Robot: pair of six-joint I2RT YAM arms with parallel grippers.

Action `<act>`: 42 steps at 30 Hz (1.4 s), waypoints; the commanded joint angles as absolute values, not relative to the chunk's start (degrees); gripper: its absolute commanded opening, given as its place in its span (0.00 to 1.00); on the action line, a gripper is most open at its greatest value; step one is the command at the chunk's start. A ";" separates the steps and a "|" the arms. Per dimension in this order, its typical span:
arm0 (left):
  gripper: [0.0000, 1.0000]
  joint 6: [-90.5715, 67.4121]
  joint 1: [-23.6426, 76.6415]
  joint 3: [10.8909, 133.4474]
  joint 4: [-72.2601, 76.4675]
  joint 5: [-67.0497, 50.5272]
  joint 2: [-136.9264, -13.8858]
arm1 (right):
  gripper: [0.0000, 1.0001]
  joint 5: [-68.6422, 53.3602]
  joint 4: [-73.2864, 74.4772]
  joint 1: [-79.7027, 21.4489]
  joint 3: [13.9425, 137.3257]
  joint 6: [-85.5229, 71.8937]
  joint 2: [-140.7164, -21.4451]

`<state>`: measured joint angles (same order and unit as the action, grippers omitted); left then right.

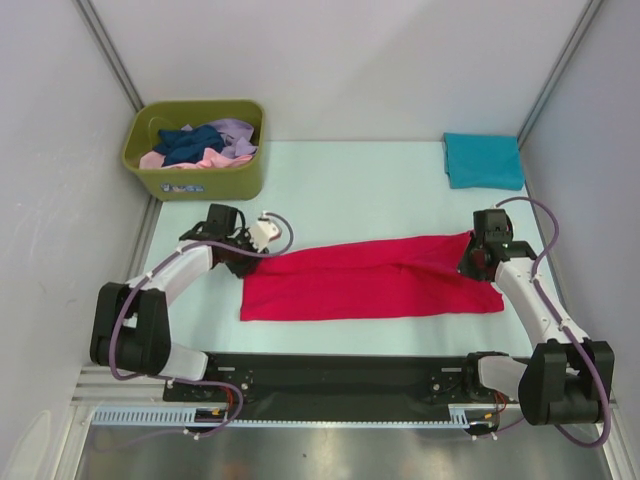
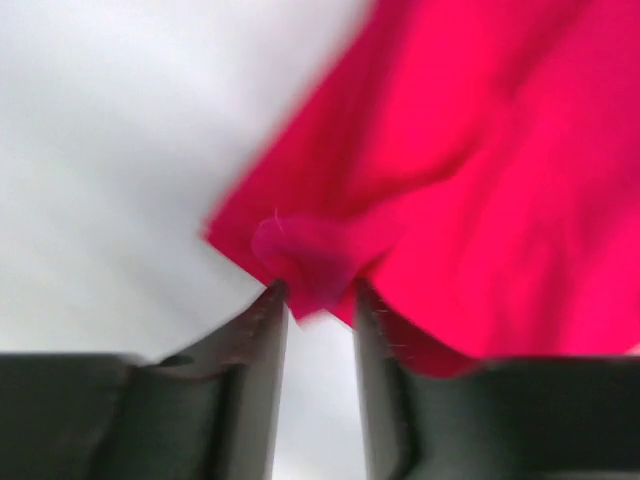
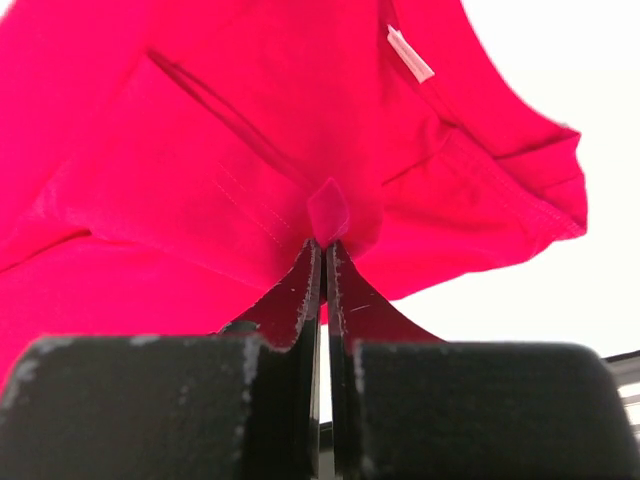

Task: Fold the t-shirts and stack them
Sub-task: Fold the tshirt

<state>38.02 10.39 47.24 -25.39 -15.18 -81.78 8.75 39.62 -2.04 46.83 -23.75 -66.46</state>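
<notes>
red t-shirt [image 1: 370, 280]: soft matt cloth; bin [image 1: 232, 175]: smooth olive plastic; table [image 1: 350, 190]: smooth, matt.

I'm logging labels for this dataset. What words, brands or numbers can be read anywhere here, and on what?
On the olive-green bin, a front sticker: too small to read.
On the red t-shirt, a white tag: no legible print.
Nothing else shows any text.
</notes>
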 commanded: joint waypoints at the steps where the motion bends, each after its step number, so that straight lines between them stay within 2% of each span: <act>1: 0.50 51.29 10.64 48.24 -42.63 -24.77 -77.79 | 0.00 9.05 38.32 -1.85 46.06 -25.49 -65.21; 2: 0.55 54.11 10.46 49.30 -46.98 -27.31 -77.26 | 0.00 8.88 38.15 -1.85 46.05 -25.40 -65.65; 4: 0.57 61.42 10.46 53.77 -57.59 -28.39 -76.82 | 0.00 9.05 37.97 -1.85 46.32 -24.70 -65.92; 6: 0.57 61.70 10.46 58.07 -59.32 -27.26 -76.12 | 0.00 9.05 37.53 -1.76 46.32 -24.43 -65.92; 8: 0.59 59.34 10.54 59.24 -53.21 -24.19 -75.24 | 0.00 8.62 36.74 -1.50 46.14 -24.26 -66.01; 10: 0.67 57.48 11.24 58.10 -45.92 -18.56 -75.06 | 0.00 8.26 36.21 -1.41 46.05 -24.43 -66.18; 11: 0.67 59.05 12.47 57.49 -44.84 -17.24 -75.75 | 0.00 8.17 35.95 -1.32 46.23 -24.69 -66.36; 16: 0.67 64.68 17.75 54.76 -50.08 -14.41 -78.22 | 0.00 8.17 36.39 -0.88 47.11 -24.08 -66.62; 20: 0.67 64.52 21.00 52.21 -48.44 -14.07 -77.34 | 0.00 8.44 36.65 -0.44 47.55 -23.56 -66.27; 24: 0.61 63.02 21.80 49.67 -42.72 -9.24 -78.92 | 0.00 8.09 36.83 -0.44 47.81 -23.56 -66.27; 27: 0.49 63.02 21.71 48.70 -39.03 -5.63 -79.72 | 0.00 7.91 37.09 -0.44 48.16 -23.38 -66.01; 28: 0.29 63.02 21.62 48.52 -37.72 -4.93 -79.80 | 0.00 7.91 37.00 1.04 48.34 -23.29 -65.92; 30: 0.00 62.41 21.71 49.04 -36.13 -4.22 -79.63 | 0.00 7.82 36.74 1.23 48.60 -23.12 -65.92; 34: 0.00 59.60 20.40 51.50 -29.46 -3.43 -80.24 | 0.00 7.73 32.53 1.76 51.23 -21.97 -69.16; 42: 0.00 50.37 14.86 66.52 -18.91 -0.53 -91.04 | 0.00 7.65 27.51 2.72 75.19 -15.31 -87.52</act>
